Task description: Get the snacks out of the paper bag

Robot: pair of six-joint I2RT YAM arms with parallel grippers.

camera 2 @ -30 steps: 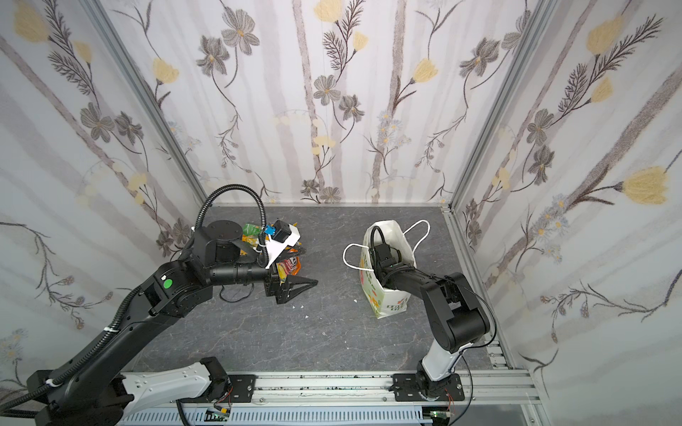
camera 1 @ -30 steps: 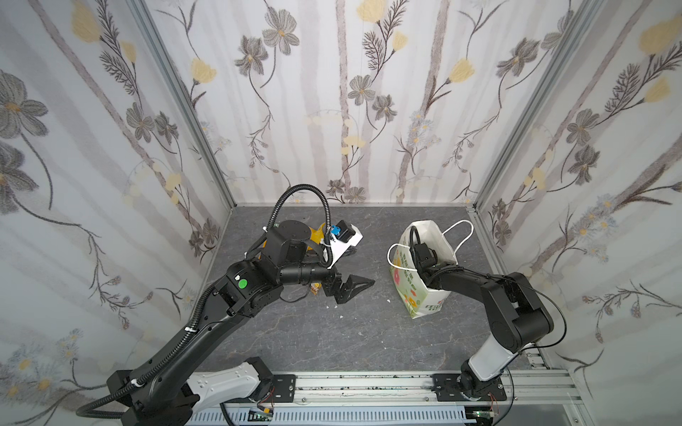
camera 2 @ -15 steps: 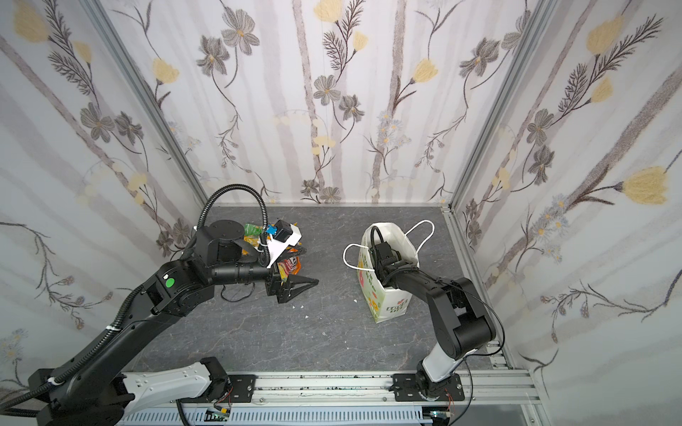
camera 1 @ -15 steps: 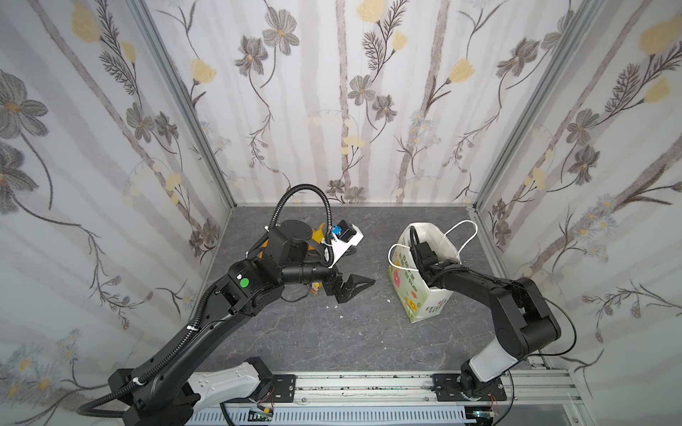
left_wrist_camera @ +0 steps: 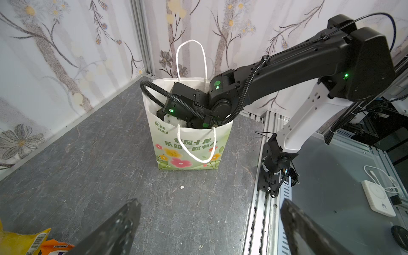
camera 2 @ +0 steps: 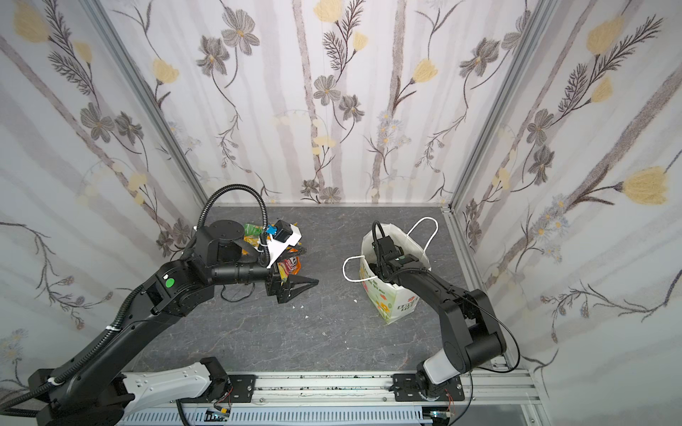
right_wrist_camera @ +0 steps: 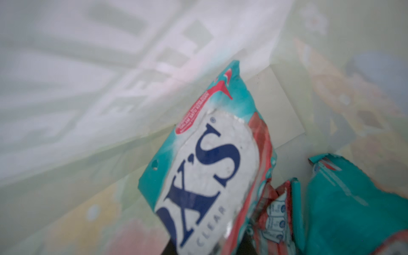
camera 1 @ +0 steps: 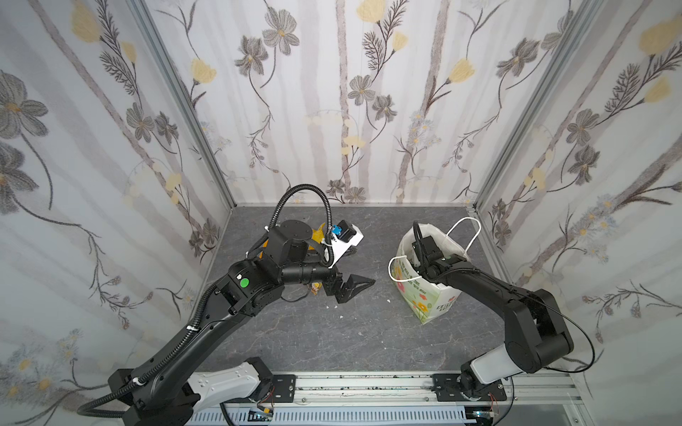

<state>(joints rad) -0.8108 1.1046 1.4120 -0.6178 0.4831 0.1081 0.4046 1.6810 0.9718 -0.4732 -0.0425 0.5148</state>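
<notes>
L tool: my left tool (left_wrist_camera: 210, 202) is wide open w/ nothing betw. the fingers. It hangs high over the counter (camera 1: 332, 339), aimed at the paper bag (camera 1: 430, 300) but well apart from it.
R tool: my right tool (left_wrist_camera: 176, 110) is down inside the bag's mouth. Jaws are most likely closed on the "X'S" packet.
Bag: upright on the right side of the counter, near the right wall. Flower print + green lettering on the front. Rear handle (left_wrist_camera: 192, 57) stands up, front handle (left_wrist_camera: 195, 152) hangs down over the print.
In bag: teal-white packet (right_wrist_camera: 209, 176) fills the right wrist view, v. close to the cam, "X'S CLEAR" readable. 2nd teal packet (right_wrist_camera: 353, 209) sits just beside it, crumpled.
Out of bag: snacks piled at back-left of the counter, partly under my left arm. Incl. green packet (camera 2: 252, 229), yellow packet (left_wrist_camera: 19, 240) and orange packet (left_wrist_camera: 55, 246).
</notes>
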